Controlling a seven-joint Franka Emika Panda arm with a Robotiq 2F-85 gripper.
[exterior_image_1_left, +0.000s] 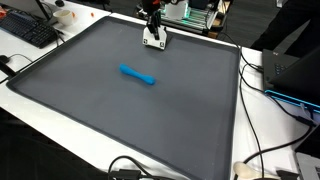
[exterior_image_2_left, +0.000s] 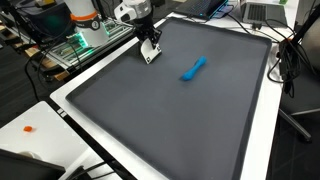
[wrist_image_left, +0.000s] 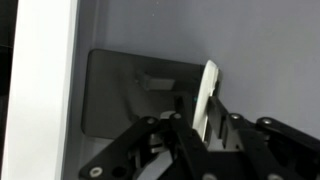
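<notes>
No text, label, brand, number or sign is being shown legibly in any view. Nothing readable is being displayed on the gripper (exterior_image_1_left: 153, 36), on the white piece (wrist_image_left: 208, 100) between its closing fingers, or on the blue object (exterior_image_1_left: 138, 75). The keyboard (exterior_image_1_left: 28, 30) keys are being rendered too small to read.

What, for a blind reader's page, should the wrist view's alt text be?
The end effector is closing on a thin white slab, slightly tilted, over a grey mat. A white strip runs down the left side.
</notes>
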